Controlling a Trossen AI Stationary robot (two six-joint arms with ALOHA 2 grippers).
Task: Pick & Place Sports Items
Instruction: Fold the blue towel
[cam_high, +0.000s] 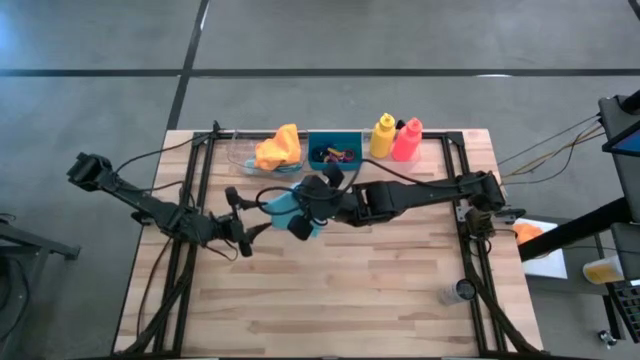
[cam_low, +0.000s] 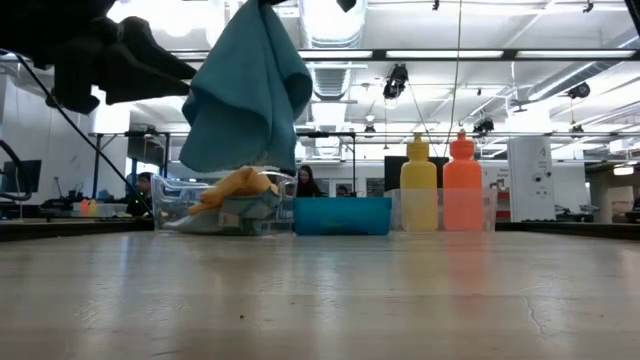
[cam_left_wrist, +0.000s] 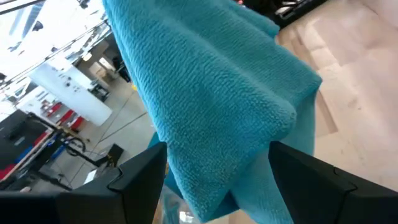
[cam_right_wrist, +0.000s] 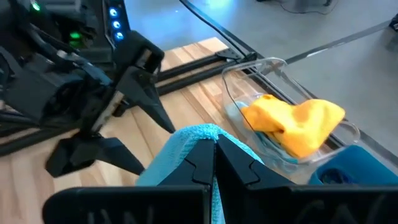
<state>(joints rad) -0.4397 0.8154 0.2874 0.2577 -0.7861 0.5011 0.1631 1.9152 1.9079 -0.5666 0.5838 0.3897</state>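
Observation:
A teal cloth (cam_low: 245, 90) hangs from my right gripper (cam_right_wrist: 214, 155), which is shut on it above the middle of the table (cam_high: 330, 290). The cloth is clear of the tabletop. My left gripper (cam_high: 245, 215) is open just left of the cloth. In the left wrist view the cloth (cam_left_wrist: 217, 93) fills the space ahead of its two fingers (cam_left_wrist: 140, 177); I cannot tell whether they touch it. An orange cloth (cam_high: 277, 148) lies in a clear tray (cam_right_wrist: 245, 78) on something pale blue. Small rings (cam_high: 337, 155) lie in the teal bin. A yellow bottle (cam_high: 383, 135) and a pink-red bottle (cam_high: 407, 140) stand at the far edge. My right gripper pinches a bunched fold at the top of the teal cloth (cam_right_wrist: 196, 135) between its two fingers, which come level from the table's right side. The cloth hangs slack below the fingers in several folds, its lower end (cam_low: 225, 155) clear of the table.
The clear tray, the teal bin (cam_high: 335, 140) and the bottles stand in a row along the far edge. Black frame rails (cam_high: 200, 170) run along both sides of the table. A small grey cylinder (cam_high: 460, 292) stands at the right near corner.

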